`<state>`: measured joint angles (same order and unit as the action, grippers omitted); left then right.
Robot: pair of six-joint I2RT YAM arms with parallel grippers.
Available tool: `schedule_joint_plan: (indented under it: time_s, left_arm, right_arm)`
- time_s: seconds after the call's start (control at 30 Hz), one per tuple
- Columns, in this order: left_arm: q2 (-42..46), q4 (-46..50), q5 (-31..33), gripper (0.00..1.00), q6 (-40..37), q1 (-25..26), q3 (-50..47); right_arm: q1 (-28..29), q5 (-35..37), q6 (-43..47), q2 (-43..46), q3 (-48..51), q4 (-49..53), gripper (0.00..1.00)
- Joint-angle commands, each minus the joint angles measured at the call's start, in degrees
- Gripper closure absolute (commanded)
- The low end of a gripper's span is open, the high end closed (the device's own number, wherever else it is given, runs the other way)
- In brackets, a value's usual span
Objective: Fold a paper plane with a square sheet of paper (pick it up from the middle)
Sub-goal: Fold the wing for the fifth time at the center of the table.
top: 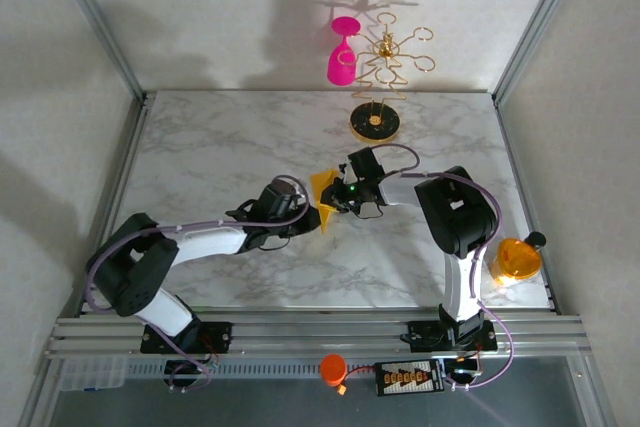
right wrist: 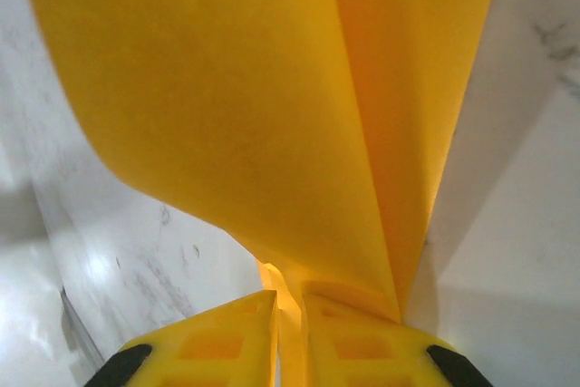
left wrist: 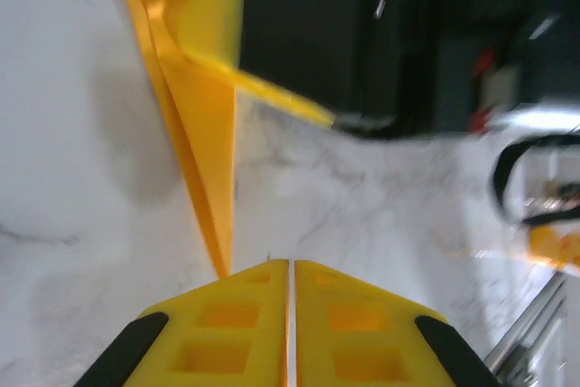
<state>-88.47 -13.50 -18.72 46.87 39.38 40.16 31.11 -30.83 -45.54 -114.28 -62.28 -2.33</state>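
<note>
The square sheet of paper (top: 324, 195) is creased into a narrow orange-yellow dart, a paper plane shape, with its tip pointing toward the near edge. My right gripper (top: 338, 194) is shut on its folded ridge; in the right wrist view the paper (right wrist: 272, 106) fans up and out from between the fingers of that gripper (right wrist: 288, 295). My left gripper (top: 308, 209) sits just left of the paper. In the left wrist view it (left wrist: 291, 262) is shut with nothing between its jaws. The paper's pointed tip (left wrist: 204, 106) ends beside its left finger.
A gold stand (top: 376, 117) with a pink wine glass (top: 342, 59) hanging on it is at the back of the marble table (top: 200, 147). A see-through orange container is at the right edge. The right arm's black body (left wrist: 362, 33) is close ahead of the left gripper.
</note>
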Motion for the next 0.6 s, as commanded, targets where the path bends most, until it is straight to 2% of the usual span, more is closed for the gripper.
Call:
schedule_joint_plan:
  time_s: [0.0, 0.27, 0.57]
  left_arm:
    - [0.80, -4.77, 1.97, 0.89, 4.25, -1.36, -2.02]
    - [-5.79, -11.63, -0.89, 0.91, 8.85, -1.33, 0.22]
    - [-12.57, -7.65, -1.41, 0.94, 8.51, -1.24, 4.52]
  right_arm:
    - [1.48, 9.94, -5.94, -1.34, 2.32, -0.03, 0.83]
    - [2.20, 12.71, -11.51, 1.33, 4.14, -2.02, 0.83]
    - [2.20, 10.98, -11.17, 1.56, 3.39, -1.89, 0.83]
